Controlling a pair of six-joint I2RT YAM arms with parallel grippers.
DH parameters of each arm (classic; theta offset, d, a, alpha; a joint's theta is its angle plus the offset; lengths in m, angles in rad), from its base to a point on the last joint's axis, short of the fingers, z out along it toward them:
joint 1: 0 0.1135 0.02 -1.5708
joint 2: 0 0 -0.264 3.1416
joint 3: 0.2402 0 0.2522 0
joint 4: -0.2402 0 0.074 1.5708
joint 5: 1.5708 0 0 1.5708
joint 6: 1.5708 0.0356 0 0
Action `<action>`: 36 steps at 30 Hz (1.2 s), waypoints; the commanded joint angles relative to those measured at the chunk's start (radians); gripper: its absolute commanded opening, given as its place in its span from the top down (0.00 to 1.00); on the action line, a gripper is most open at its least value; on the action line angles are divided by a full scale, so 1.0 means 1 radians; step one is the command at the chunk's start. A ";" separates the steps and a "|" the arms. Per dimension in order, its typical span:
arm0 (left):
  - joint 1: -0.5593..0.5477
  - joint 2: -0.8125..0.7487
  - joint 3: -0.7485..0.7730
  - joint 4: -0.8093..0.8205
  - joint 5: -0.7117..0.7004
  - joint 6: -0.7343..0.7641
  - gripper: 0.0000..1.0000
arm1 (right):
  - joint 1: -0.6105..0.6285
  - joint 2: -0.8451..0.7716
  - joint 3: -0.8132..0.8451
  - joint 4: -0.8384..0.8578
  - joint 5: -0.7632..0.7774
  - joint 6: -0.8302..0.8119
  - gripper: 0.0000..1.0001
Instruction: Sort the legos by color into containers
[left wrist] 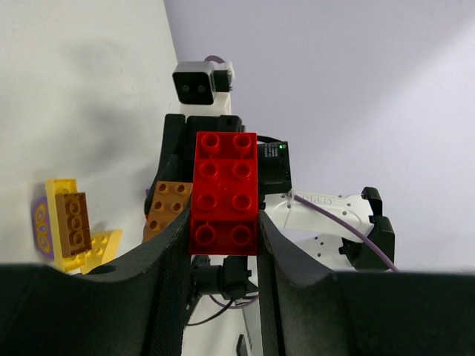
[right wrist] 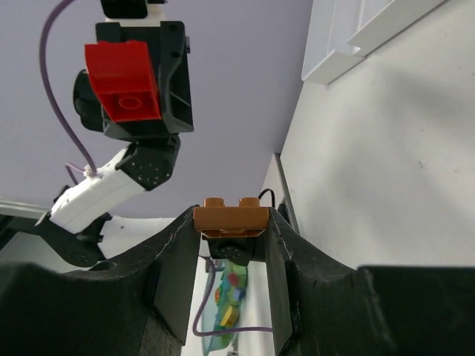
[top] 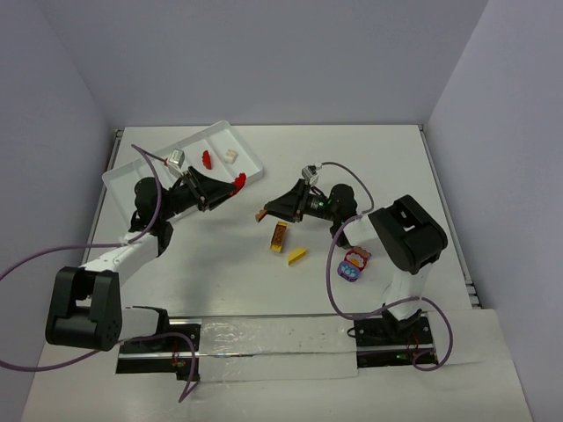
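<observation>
— What lies nearest the arm bases?
— One cluster of purple, pink and white plastic bricks [top: 354, 264], on the white table [top: 396, 167] just beside the right arm's upright link. To its left lies one small yellow plastic brick [top: 296, 255]. Just beyond that is one yellow brick with a brown brick stacked on it [top: 280, 236]. The three lie apart from one another.
— And the grippers?
— Both hang over the middle of the table, tips facing each other across a narrow gap. The right gripper [top: 271, 211] pinches one brown plastic brick [right wrist: 231, 217] between its fingers [right wrist: 178, 259], near the stack's far-left side. The left gripper [top: 227, 188] clamps one red eight-stud plastic brick [left wrist: 225, 193], with both black fingers [left wrist: 171, 252] pressed to its long sides.
— Room to move?
— Bare tabletop stretches from the right gripper out to the right and far edges. The left is tighter. The held red brick sits just beside the near rim of the flat white plastic tray [top: 245, 147]. That tray lies skewed at the far left corner, its left end near the table edge.
— What is in the tray?
— One small red brick [top: 208, 158] and one white brick [top: 230, 155] just to its right, not touching. Whether a divider runs between them I cannot tell.
— The count?
— Two red, two brown, two yellow, one white, one mixed cluster.
</observation>
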 commanded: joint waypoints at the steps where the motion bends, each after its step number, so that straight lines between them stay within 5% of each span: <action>1: 0.003 -0.021 0.051 -0.004 -0.021 0.022 1.00 | -0.001 -0.104 -0.005 -0.072 -0.009 -0.130 1.00; 4: 0.007 -0.033 0.094 -0.108 -0.049 0.071 1.00 | -0.011 -0.165 -0.012 -0.200 0.014 -0.216 1.00; 6: 0.013 -0.043 0.147 -0.255 -0.092 0.169 1.00 | -0.015 -0.219 -0.002 -0.460 0.081 -0.314 1.00; 9: 0.013 -0.013 0.320 -0.659 -0.281 0.354 1.00 | -0.012 -0.335 0.081 -0.893 0.271 -0.536 1.00; 14: 0.012 0.134 0.585 -1.018 -0.609 0.535 1.00 | -0.012 -0.491 0.125 -1.203 0.468 -0.710 1.00; 23: 0.009 0.442 0.866 -1.170 -0.844 0.658 1.00 | -0.012 -0.651 0.102 -1.333 0.598 -0.767 1.00; 32: 0.006 0.610 0.970 -1.172 -0.839 0.697 0.99 | -0.012 -0.673 0.110 -1.383 0.631 -0.790 1.00; 35: 0.004 0.670 1.042 -1.256 -0.865 0.710 0.88 | -0.012 -0.664 0.118 -1.383 0.624 -0.787 1.00; 36: 0.002 0.677 1.058 -1.265 -0.865 0.712 0.74 | -0.012 -0.663 0.120 -1.387 0.625 -0.789 1.00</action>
